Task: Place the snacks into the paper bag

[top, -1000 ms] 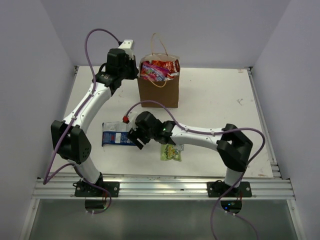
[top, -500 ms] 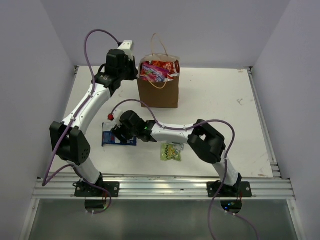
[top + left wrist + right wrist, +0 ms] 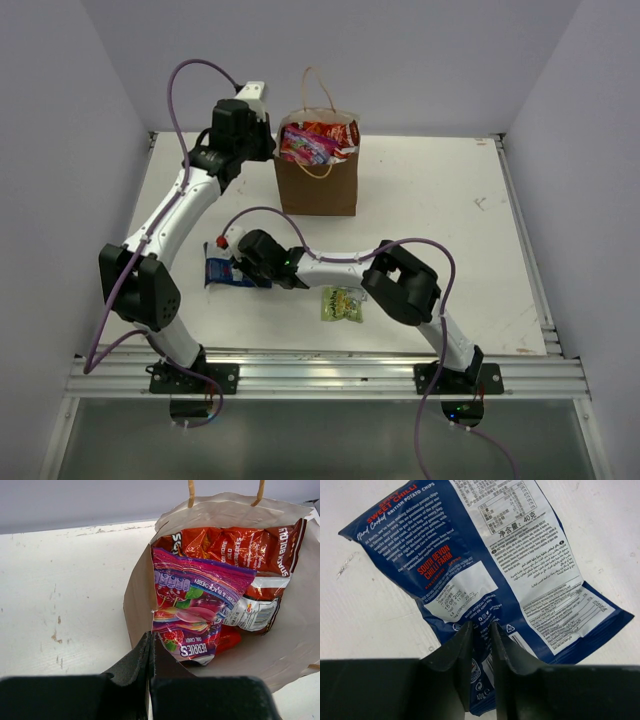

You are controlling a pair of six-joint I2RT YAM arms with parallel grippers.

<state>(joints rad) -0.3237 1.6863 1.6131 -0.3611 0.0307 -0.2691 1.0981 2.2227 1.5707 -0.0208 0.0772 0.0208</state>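
My white table (image 3: 440,220) is scuffed and speckled in places. The paper bag (image 3: 318,190) stands upright on it toward the back, near the middle. A blue-white packet (image 3: 216,272) lies on my left part, and a yellow-green packet (image 3: 343,303) lies toward the near edge, well apart from the bag

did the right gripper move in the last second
yes, the right gripper has swung left, away from the yellow-green packet, which stayed put, and is now over the blue-white packet
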